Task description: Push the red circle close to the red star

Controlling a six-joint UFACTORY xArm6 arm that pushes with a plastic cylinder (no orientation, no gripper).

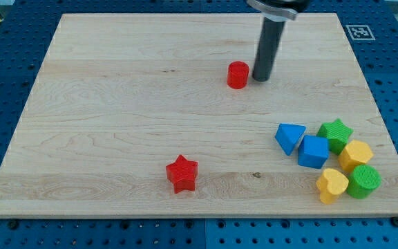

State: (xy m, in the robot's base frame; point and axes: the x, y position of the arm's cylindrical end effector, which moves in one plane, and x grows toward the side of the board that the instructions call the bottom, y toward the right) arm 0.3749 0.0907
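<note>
The bench [116,104] is a pale wooden board lying on a blue perforated base, seen whole. My rod descends from the view's top, and my tip [260,79] rests on the board just to the view's right of the red circle [238,75], very near it; whether the two touch I cannot tell. There is no grasping tool on this rig, so nothing to report as apart, together or clamped.

Progress: I judge the task barely begun. The red circle sits in the upper middle of the board, and the red star [182,173] lies well apart from it, toward the view's bottom and somewhat left. The whole push is left to do.

A cluster at the view's lower right stands clear of that path: blue triangle [289,137], blue cube [314,151], green star [336,133].

The red circle is a short upright cylinder, plain red, flat-topped, undamaged.
</note>
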